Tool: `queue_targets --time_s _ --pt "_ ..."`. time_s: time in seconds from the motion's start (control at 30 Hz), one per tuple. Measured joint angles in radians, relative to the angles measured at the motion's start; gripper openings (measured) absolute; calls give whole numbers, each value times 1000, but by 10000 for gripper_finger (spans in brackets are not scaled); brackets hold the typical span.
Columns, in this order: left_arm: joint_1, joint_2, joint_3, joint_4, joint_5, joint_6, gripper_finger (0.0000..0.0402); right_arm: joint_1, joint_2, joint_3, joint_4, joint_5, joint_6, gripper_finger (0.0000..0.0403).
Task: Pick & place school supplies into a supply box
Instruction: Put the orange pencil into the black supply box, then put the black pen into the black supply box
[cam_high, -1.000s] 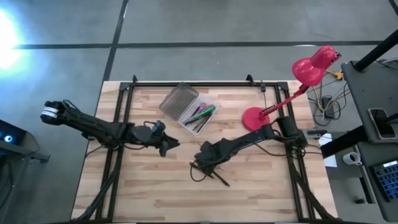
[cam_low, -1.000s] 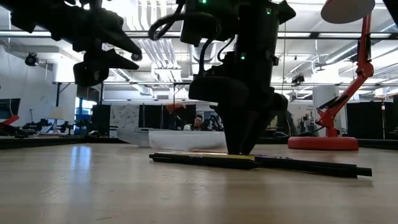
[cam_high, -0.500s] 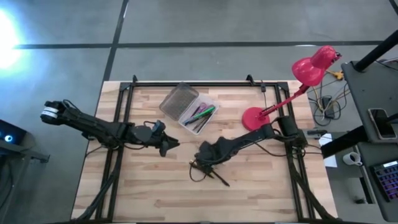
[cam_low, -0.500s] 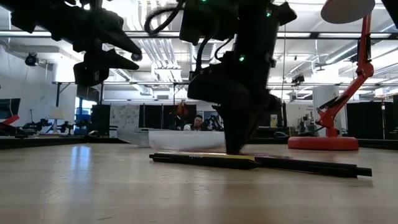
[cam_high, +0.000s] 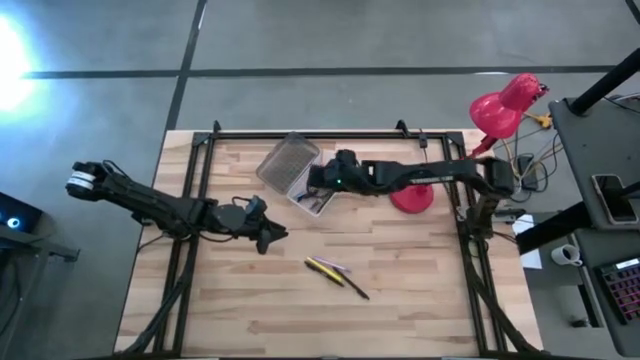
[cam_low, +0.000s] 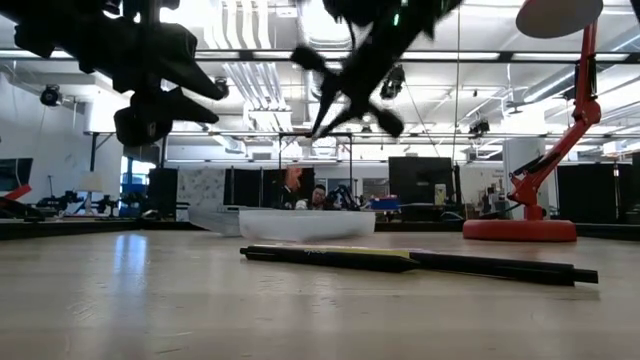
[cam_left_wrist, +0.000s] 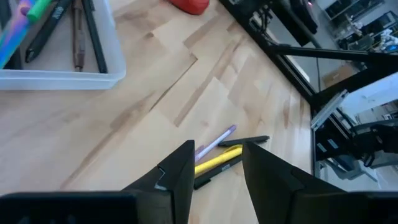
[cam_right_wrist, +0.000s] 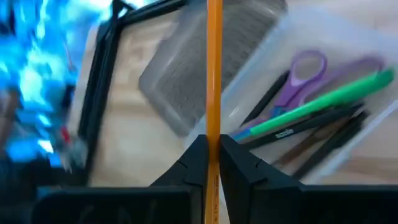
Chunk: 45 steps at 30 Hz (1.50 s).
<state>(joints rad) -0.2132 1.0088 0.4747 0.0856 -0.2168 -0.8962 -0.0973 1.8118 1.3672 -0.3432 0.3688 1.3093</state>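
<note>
The supply box (cam_high: 318, 204) is a clear tray with its ribbed grey lid (cam_high: 288, 160) open, at the far middle of the table. In it lie purple scissors (cam_right_wrist: 300, 73), a green marker (cam_right_wrist: 329, 99) and dark pens. My right gripper (cam_high: 318, 180) hangs above the tray, shut on an orange pencil (cam_right_wrist: 213, 62). A yellow, a purple and a black pen (cam_high: 335, 273) lie flat on the table near its middle. My left gripper (cam_left_wrist: 217, 163) hovers open left of them, with nothing between its fingers. My right gripper pinches the orange pencil's shaft (cam_right_wrist: 213, 121) between its two fingers. The arm reaches in from the table's right. The pencil is lifted clear and sticks out past the fingertips, over the box and its lid.
A red desk lamp (cam_high: 500, 105) stands at the far right, its round base (cam_high: 410, 197) just beside my right arm. A black frame (cam_high: 300, 132) runs along the table's far edge. Bare wood lies around the loose pens.
My right gripper has risen from the loose pens at the table's middle and swung toward the far edge, to above the supply box, carrying the orange pencil. The other pens stay on the table.
</note>
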Motion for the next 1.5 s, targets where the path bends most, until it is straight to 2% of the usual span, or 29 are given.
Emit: queue_targets --time_s 0.1,0.37,0.5,0.8,0.93,1.13,1.23,1.4,1.5 --pt "-8 2 0 0 1 0 118 -52 49 -57 139 -19 160 28" --pt "-35 2 0 1 -1 0 118 -116 157 -60 111 -87 312 29" --pt "-34 2 0 1 -21 5 118 -107 183 -30 128 -159 323 44" --pt "-33 9 0 -5 -36 22 118 -102 193 -18 74 -169 321 107" --pt "-33 24 0 0 -37 23 118 -106 179 -19 62 -218 223 134" --pt "-34 77 0 21 5 129 118 -35 53 -21 50 -213 -269 157" --pt "-35 125 8 23 31 176 118 17 -20 -22 -28 -190 -448 159" --pt "-35 227 72 28 82 266 118 101 -127 -29 -230 -135 -566 159" --pt "-35 308 138 22 151 375 118 159 -191 -54 -322 -117 -610 160"
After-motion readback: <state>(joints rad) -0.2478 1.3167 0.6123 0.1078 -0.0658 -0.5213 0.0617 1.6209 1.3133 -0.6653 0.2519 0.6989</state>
